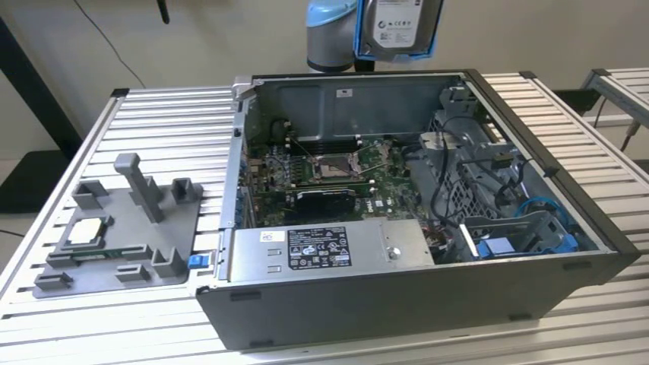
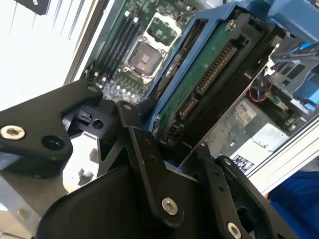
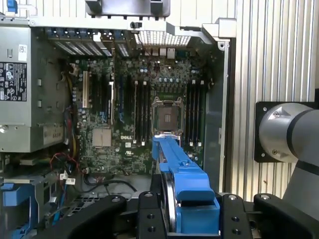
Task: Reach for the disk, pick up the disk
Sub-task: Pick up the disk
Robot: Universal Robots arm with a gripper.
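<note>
Above slatted table (image 1: 163,122), tool (image 3: 192,214) clamps blue-framed silver disk (image 1: 400,26), green board showing.

Desk (image 1: 152,122): silver ribbed aluminium-profile surface, carrying two items. A dark grey metal computer case (image 1: 406,308), lying with its open side up, occupies the middle. A grey moulded plastic fixture tray (image 1: 121,228) lies flat just beside it, toward the exterior view's left.

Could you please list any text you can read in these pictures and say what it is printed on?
White label on the disk, held by the gripper: print too small to read.
Black label on the power supply: print too small to read.
Small sticker on the case wall: too small to read.
</note>
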